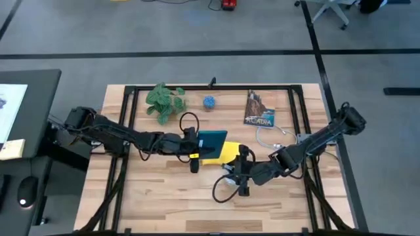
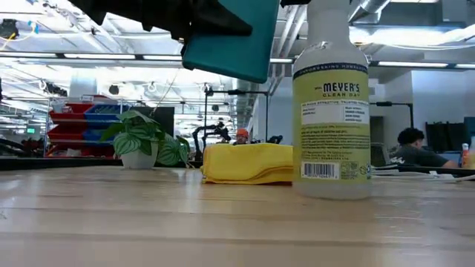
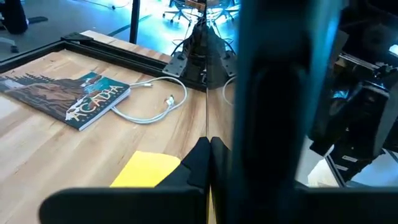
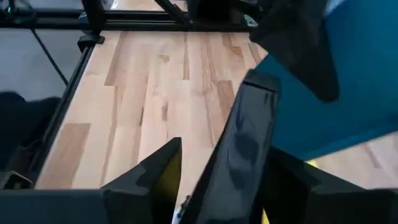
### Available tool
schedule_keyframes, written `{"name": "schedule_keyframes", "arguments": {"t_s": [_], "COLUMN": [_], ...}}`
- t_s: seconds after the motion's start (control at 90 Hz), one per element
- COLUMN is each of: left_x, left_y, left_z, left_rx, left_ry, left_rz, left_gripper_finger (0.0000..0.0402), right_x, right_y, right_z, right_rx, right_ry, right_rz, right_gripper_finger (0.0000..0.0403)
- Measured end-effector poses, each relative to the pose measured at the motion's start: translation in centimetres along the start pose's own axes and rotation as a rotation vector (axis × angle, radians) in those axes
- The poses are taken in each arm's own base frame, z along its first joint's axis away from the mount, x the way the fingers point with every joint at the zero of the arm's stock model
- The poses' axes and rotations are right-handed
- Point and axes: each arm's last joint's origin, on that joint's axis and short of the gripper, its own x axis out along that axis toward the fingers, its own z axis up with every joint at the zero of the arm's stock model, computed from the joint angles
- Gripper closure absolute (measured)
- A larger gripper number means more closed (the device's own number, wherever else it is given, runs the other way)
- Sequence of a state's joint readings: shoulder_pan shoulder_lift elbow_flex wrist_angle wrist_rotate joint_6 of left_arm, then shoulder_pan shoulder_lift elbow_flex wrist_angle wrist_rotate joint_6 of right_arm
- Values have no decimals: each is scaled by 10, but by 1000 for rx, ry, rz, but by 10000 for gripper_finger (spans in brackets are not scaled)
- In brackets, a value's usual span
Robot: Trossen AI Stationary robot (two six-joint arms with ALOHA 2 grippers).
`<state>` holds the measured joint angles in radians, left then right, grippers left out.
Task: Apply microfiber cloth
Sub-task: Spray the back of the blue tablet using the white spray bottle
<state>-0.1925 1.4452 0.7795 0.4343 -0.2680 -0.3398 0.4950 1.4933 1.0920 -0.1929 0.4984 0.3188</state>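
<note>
The left gripper (image 1: 195,148) is holding the teal tablet (image 1: 212,142) clamped above the table. The microfiber cloth (image 1: 229,153) is lying folded beneath it. The right gripper (image 1: 243,172), fingers apart, should next be grasping the cloth.

Wood table (image 1: 164,190) w/ plant (image 1: 164,103), blue ball (image 1: 209,101), Acadia book (image 1: 259,109), white cable (image 1: 270,139), yellow cloth (image 1: 230,153), spray bottle (image 2: 331,104).

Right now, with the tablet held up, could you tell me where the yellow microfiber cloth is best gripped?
Probably at the microfiber cloth's exposed edge nearest the right gripper, pinching from above: it lies folded flat on the table, and the teal tablet, shut in the left gripper, overhangs its far side.
</note>
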Motion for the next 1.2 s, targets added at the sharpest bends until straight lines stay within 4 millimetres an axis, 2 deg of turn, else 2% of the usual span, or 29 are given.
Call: {"name": "schedule_keyframes", "arguments": {"t_s": [0.133, 0.233, 0.389, 0.589, 0.711, 0.844, 1.0, 1.1, 1.2], "left_x": [0, 0, 0, 0, 0, 0, 0, 0, 0], "left_y": [0, 0, 0, 0, 0, 1, 1, 1, 1], "left_z": [0, 0, 0, 0, 0, 0, 0, 0, 0], "left_rx": [5, 14, 18, 40, 41, 41, 53, 59, 77], "left_ry": [0, 0, 0, 5, 5, 4, 5, 5, 5], "left_rz": [0, 0, 0, -6, -7, -4, -4, -5, -5], "left_gripper_finger": [391, 391, 391, 391, 391, 391, 391, 391, 391], "right_x": [1, -1, -3, 0, 2, 3, 3, 2, 0], "right_y": [-2, 2, 7, 1, -4, -4, -3, -2, 1], "right_z": [-2, -2, -3, -1, -4, -5, -2, 0, 0], "right_rx": [-9, -143, -407, -536, -594, -570, -395, -294, -207], "right_ry": [27, 25, 4, 13, 49, 66, 39, 25, 25], "right_rz": [17, 42, 68, 55, 55, 101, 99, 92, 51], "right_gripper_finger": [228, 212, 166, 118, 107, 107, 119, 145, 196]}}
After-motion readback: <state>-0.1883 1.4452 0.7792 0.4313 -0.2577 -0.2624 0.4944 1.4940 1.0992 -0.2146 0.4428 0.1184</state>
